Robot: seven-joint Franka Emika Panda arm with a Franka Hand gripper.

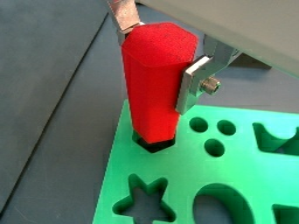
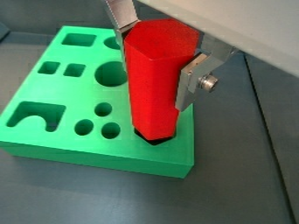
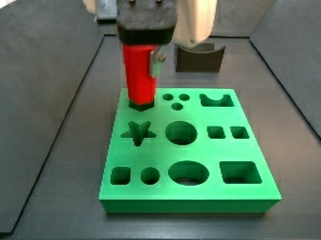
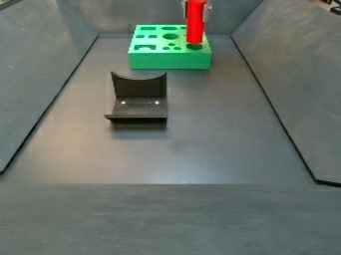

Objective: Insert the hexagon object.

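The hexagon object point(image 1: 155, 83) is a bright red faceted peg standing upright, its lower end just above a dark hole at a corner of the green board point(image 1: 176, 168). It also shows in a wrist view point(image 2: 158, 87) and in both side views point(image 3: 139, 77) point(image 4: 194, 25). My gripper point(image 1: 158, 66) is shut on the peg's upper part, one silver finger point(image 1: 193, 83) on each side. The gripper also shows in a wrist view point(image 2: 158, 61) and from above the peg in a side view point(image 3: 145, 39).
The green board point(image 3: 189, 199) has several shaped holes: star, circles, squares, arches. It lies at the far end of the dark floor point(image 4: 167, 58). The dark fixture point(image 4: 136, 97) stands mid-floor and shows behind the board in a side view point(image 3: 198, 58). Sloped walls bound the floor.
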